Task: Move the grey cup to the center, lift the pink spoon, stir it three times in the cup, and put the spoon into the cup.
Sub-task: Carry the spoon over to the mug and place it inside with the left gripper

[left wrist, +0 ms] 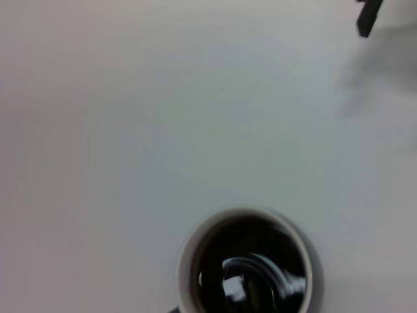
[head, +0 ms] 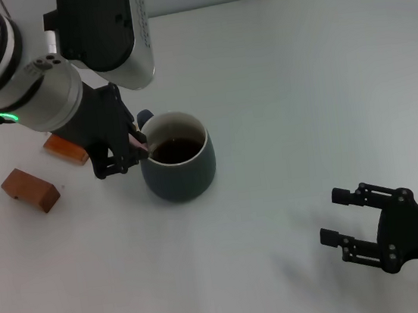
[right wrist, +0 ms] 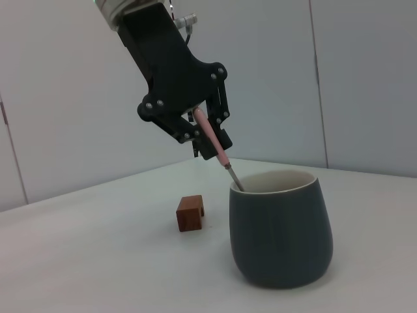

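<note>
Table (head: 298, 77): white, bearing the cup near its middle, two wooden blocks (head: 30, 190) well off to the left.
Cup (head: 180, 171): heavy-looking ceramic, breakable, dark liquid inside; best moved by its body.
Left claw (right wrist: 207, 134): just above the cup's rim, pinching the spoon.
Right claw (head: 347, 223): spread, idle, well apart.
Spoon (right wrist: 214, 140): light, stiff, slim, probably slippery; held by its pink handle, tilted, metal end inside the cup.

bare table (head: 298, 77) right of grey cup (head: 181, 174), two wooden blocks (head: 31, 189) crowding its left
</note>
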You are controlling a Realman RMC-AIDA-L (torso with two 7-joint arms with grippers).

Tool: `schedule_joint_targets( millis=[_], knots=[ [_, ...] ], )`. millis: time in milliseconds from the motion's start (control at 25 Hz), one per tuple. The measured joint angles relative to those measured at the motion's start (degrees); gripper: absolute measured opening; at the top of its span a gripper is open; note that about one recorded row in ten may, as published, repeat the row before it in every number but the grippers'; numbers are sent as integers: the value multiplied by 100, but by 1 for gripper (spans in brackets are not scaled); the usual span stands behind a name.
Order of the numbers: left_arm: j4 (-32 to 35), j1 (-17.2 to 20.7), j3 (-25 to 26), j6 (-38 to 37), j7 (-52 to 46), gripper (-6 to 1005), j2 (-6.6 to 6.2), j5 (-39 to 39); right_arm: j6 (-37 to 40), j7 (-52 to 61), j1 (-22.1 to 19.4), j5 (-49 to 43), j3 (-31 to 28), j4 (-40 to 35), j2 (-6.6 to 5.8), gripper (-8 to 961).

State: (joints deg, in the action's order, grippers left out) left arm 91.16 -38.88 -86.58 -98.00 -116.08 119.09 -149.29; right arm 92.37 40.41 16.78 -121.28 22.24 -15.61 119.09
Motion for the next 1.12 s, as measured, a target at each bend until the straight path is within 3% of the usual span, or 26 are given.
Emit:
schedule_joint_targets(
  millis=[520,1120],
  knots=[
    [-176,-46,-125,638,-2,130,0,191,1,0,15,0,0,14,0,702],
    [-145,-166,-1,197,-70,129,0,-23,1,0,27,0,0,14,-9,701]
  ],
)
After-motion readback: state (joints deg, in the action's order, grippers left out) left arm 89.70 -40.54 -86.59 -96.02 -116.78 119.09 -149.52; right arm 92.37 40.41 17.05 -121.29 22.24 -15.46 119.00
